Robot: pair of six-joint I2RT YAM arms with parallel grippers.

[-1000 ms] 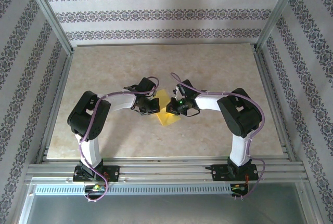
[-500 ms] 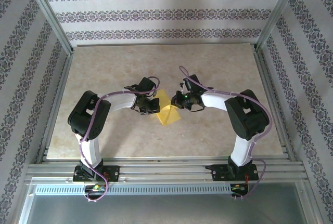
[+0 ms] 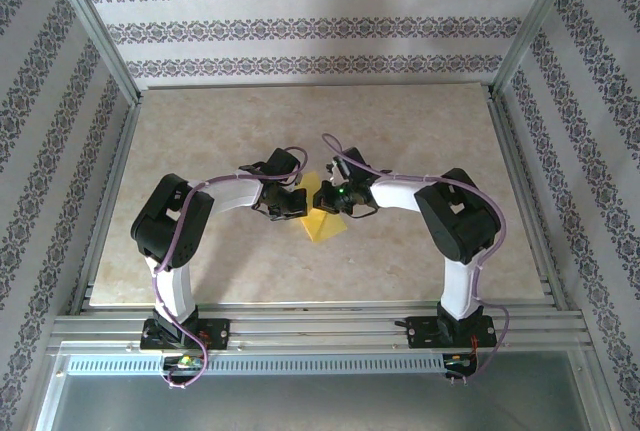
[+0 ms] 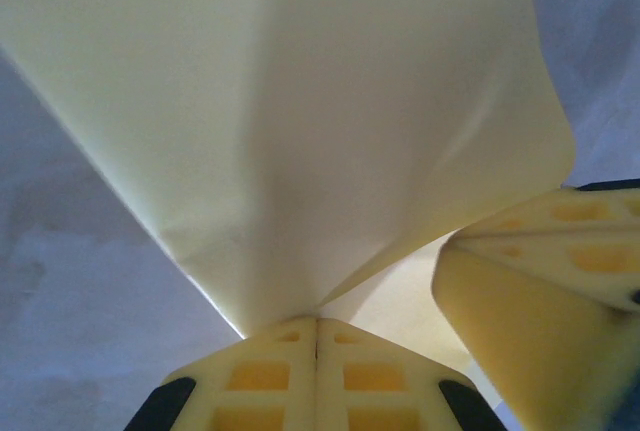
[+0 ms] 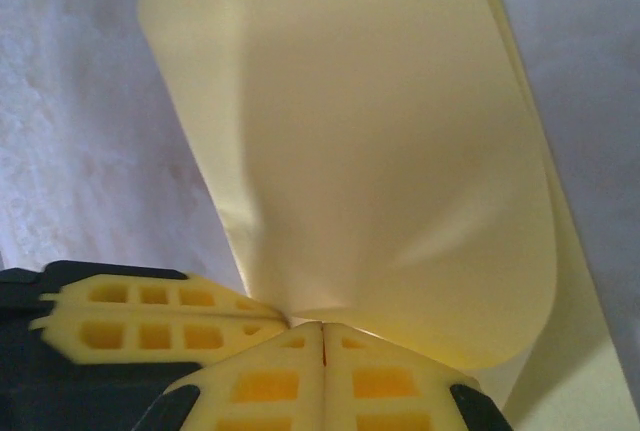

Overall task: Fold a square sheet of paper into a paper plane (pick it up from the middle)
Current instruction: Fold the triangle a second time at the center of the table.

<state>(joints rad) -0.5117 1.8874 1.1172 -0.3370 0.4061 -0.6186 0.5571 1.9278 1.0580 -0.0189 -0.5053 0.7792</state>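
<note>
From above, the square sheet of paper sits at the middle of the frame on the table. My left claw and my right claw meet over its upper part.

In the left wrist view, my left claw is closed tight at the bottom edge, pinching the sheet, which fans up across the frame.

In the right wrist view, my right claw is shut and pressing on the paper at bottom centre, and the sheet curls upward.

I judge it feather-light, limp, and easy to crease or tear. I should grip near the fold line and pull gently.
</note>
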